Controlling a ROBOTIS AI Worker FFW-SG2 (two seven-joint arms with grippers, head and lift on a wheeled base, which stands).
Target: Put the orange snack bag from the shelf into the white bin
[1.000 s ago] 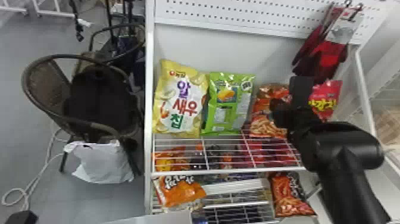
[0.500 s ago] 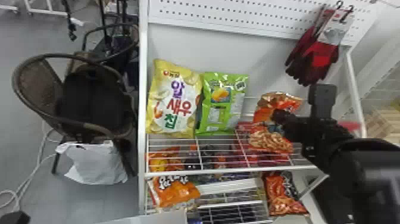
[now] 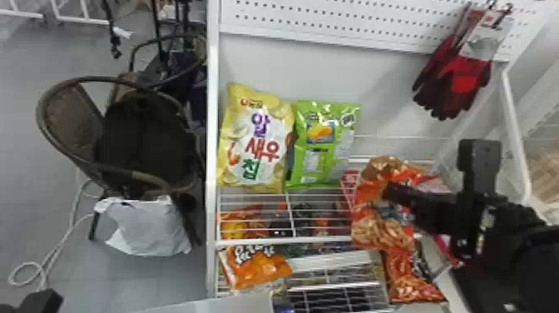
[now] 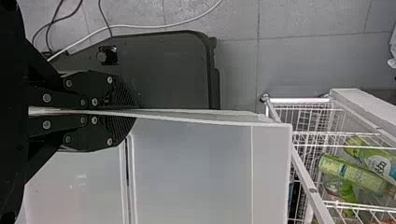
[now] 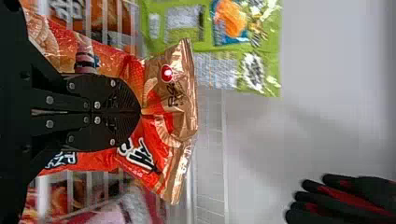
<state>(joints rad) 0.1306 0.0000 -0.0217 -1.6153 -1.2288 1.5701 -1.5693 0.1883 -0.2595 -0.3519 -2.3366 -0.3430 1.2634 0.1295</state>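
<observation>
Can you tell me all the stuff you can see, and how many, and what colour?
orange snack bag: 1, orange and tan, in the right gripper
yellow snack bag: 1, yellow, standing on the shelf
green snack bag: 1, green, beside the yellow one
other snack bags: several, mostly orange and red, lower down
shelf: 1, white
gloves: a bunch, red and black, hanging up
bin: 1, white, at the left gripper
bottles: a few, green, in wire racks
chair: at least 1, brown, on the floor
bag: 1, white, by the chair
cable: white, on the floor
grippers: 2, black, left and right
</observation>
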